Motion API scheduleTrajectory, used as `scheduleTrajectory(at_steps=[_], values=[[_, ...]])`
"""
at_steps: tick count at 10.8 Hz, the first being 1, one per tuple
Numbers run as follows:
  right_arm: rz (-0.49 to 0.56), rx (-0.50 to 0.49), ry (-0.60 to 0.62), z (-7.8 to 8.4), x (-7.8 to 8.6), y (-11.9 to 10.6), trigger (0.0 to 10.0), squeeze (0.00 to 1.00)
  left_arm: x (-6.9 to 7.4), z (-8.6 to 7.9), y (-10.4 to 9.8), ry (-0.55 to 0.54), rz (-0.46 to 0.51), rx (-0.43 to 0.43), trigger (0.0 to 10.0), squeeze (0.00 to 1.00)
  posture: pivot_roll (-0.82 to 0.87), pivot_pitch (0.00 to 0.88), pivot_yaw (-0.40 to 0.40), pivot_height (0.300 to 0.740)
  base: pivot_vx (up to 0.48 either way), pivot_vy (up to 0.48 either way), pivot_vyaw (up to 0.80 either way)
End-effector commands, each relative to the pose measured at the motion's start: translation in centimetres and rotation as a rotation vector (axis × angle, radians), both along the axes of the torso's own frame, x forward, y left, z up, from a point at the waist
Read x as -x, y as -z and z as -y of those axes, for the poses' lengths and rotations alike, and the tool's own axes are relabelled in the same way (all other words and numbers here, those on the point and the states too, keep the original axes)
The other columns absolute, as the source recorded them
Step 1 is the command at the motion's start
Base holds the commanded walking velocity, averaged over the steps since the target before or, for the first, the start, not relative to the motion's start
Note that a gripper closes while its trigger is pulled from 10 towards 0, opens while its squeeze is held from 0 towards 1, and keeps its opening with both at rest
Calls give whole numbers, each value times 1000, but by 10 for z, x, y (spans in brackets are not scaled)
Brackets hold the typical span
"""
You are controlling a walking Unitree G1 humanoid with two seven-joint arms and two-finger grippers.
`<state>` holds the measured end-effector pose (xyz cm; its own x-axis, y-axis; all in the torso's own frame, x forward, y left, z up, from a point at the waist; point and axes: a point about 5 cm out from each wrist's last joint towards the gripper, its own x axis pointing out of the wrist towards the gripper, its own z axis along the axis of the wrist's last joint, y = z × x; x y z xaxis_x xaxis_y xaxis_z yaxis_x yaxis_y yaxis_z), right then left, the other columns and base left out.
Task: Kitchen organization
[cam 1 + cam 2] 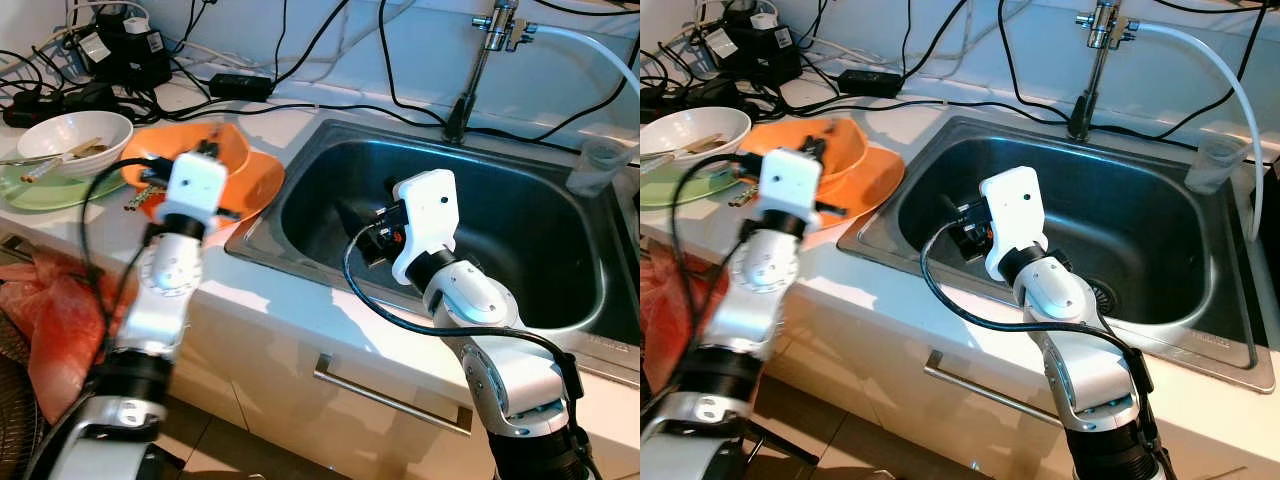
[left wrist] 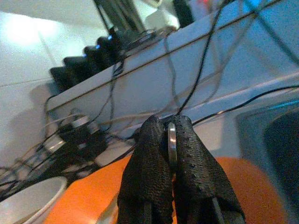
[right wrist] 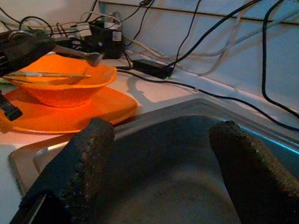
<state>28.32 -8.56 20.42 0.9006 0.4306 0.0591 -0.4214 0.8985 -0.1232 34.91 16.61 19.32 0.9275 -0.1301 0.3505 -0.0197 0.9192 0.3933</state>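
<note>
**Spoon held edge-on over the orange bowl**

The left pincer (image 2: 172, 140) was closed on a thin metal spoon (image 2: 172, 142), its 2 knobbly black fingers (image 2: 149, 154) squeezing the handle from both sides. In the right wrist view the spoon (image 3: 77, 53) stuck out over the orange bowl (image 3: 60, 84), at the upper left of the frame. It looked light, stiff and smooth, so I judged it likely to twist or slip between the pads; a hold on the flat of the handle, near its middle, seemed safest.

The bowl sat on an orange plate (image 1: 262, 180), both glossy plastic by the look, light and hard to break. A pale stick (image 3: 46, 74) lay across the bowl's rim. A white bowl (image 1: 75, 135) on a green plate (image 1: 45, 190) stood further left on the white worktop (image 1: 290, 125).

The right pincer (image 3: 159, 158) hung spread wide and empty above the steel sink (image 1: 520, 220), a smooth, rounded basin.
</note>
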Motion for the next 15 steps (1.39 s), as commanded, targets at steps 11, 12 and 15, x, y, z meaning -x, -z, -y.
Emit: scheduleTrajectory(at_steps=[11, 12, 15], values=[[-62, 159, 180, 32, 2, 10, 10000, 0, 1, 81, -3, 396, -60, 130, 0, 0, -163, 0, 58, 740, 0, 0, 0], [-66, 174, 223, 39, 3, 11, 10000, 0, 0, 85, -1, 413, -82, 145, 0, 0, -181, 0, 66, 740, 0, 0, 0], [-102, 226, 378, 68, 6, 14, 10000, 0, -5, 102, 11, 471, -177, 204, 0, 0, -233, 0, 85, 740, 0, 0, 0]])
